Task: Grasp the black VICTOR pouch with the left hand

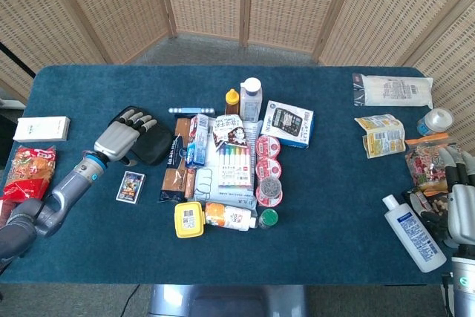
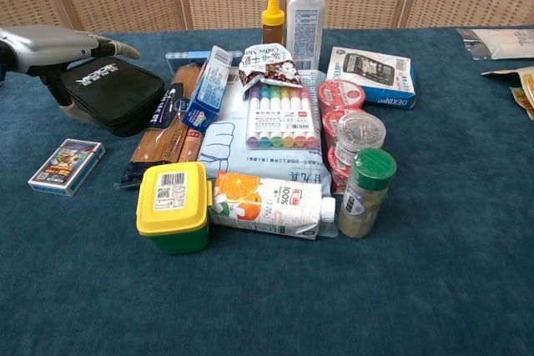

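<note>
**Reaching over the VICTOR pouch, no grip yet**

Hovering at the pouch's left edge, the left hand (image 1: 119, 137) has its fingers spread and stretched flat over the top, w/ nothing in them. In chest view it shows as a flat grey palm (image 2: 46, 41) above the pouch's near-left corner, thumb hanging down beside the pouch wall; contact there can't be confirmed.

The black VICTOR pouch (image 2: 113, 93) lies flat on the blue tabletop (image 1: 334, 206), left of the central clutter, logo side up. Its right edge sits just beside the pasta packet (image 2: 163, 135), and a card deck (image 2: 66, 167) lies near its front-left. That crowding on the right probably explains the approach from the open left side: room for the thumb there, none btwn pouch and packet.

Pose: left forearm runs diagonally from the lower-left corner up to the pouch, wrist roughly level, palm down. Looks like a side-on pinch setup, fingers over the far side, thumb on the near side.

Right hand (image 1: 456, 206) sits at the far right edge by a white bottle (image 1: 413, 231), holding nothing, fingers apart, uninvolved.

Judgement: pre-grasp stage; closing is what's left.
</note>
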`<act>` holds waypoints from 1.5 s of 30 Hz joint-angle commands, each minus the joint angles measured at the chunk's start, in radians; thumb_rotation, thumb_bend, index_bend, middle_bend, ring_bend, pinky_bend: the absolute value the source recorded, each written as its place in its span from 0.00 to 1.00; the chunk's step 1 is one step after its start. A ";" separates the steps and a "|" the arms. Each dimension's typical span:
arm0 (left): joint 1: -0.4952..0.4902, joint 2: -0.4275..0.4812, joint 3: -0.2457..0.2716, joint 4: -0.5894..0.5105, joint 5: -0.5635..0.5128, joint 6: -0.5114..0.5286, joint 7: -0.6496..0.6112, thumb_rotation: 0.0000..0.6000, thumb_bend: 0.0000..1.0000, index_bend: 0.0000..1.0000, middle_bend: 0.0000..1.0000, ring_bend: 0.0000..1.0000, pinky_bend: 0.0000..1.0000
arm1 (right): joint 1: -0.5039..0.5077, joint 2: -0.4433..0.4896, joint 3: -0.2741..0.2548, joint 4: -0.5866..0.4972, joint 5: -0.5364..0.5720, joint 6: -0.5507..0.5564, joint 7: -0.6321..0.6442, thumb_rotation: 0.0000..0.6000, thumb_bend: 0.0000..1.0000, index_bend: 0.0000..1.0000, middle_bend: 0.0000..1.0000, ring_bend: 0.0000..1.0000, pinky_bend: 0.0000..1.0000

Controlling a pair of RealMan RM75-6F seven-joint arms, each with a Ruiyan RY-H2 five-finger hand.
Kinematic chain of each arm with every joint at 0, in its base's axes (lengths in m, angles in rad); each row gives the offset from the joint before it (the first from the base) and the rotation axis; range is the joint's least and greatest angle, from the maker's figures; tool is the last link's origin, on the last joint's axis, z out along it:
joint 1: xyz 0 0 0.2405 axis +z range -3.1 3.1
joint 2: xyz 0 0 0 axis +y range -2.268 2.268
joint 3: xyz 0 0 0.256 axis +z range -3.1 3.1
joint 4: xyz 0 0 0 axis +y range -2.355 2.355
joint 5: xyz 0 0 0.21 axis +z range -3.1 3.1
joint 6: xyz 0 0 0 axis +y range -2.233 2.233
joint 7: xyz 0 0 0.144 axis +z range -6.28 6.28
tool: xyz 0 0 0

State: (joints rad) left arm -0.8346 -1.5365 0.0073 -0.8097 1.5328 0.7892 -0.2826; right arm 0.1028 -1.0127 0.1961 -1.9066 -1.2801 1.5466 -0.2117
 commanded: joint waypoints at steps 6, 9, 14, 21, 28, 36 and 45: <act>-0.055 0.009 -0.002 -0.022 -0.027 -0.132 -0.070 1.00 0.00 0.00 0.00 0.00 0.00 | -0.015 0.001 0.002 -0.001 -0.003 0.022 0.011 0.90 0.28 0.00 0.00 0.00 0.00; -0.068 0.008 -0.005 -0.018 -0.034 -0.157 -0.069 1.00 0.00 0.00 0.00 0.00 0.00 | -0.017 -0.001 0.002 0.000 -0.007 0.026 0.015 0.91 0.28 0.00 0.00 0.00 0.00; -0.085 0.002 -0.018 -0.010 -0.057 -0.195 -0.074 1.00 0.08 0.06 0.00 0.03 0.00 | -0.024 -0.005 0.002 0.004 -0.014 0.037 0.022 0.91 0.28 0.00 0.00 0.00 0.00; -0.094 -0.031 -0.034 0.031 -0.099 -0.245 -0.050 1.00 0.17 0.35 0.14 0.38 0.17 | -0.036 -0.004 0.002 0.003 -0.021 0.053 0.036 0.92 0.28 0.00 0.00 0.00 0.00; -0.082 -0.052 -0.061 0.047 -0.124 -0.214 -0.057 1.00 0.20 0.56 0.47 0.82 0.63 | -0.044 -0.002 0.004 0.001 -0.025 0.063 0.039 0.92 0.28 0.00 0.00 0.00 0.00; -0.049 0.011 -0.097 -0.029 -0.138 -0.125 -0.110 1.00 0.22 0.64 0.61 0.96 0.78 | -0.041 -0.012 0.009 0.017 -0.030 0.057 0.061 0.92 0.28 0.00 0.00 0.00 0.00; 0.018 0.158 -0.136 -0.215 -0.152 0.011 -0.137 1.00 0.22 0.66 0.64 1.00 0.82 | -0.031 -0.029 0.015 0.045 -0.039 0.043 0.088 0.92 0.29 0.00 0.00 0.00 0.00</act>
State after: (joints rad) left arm -0.8397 -1.4162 -0.1137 -0.9832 1.3864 0.7623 -0.4112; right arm 0.0715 -1.0404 0.2105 -1.8629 -1.3178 1.5904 -0.1240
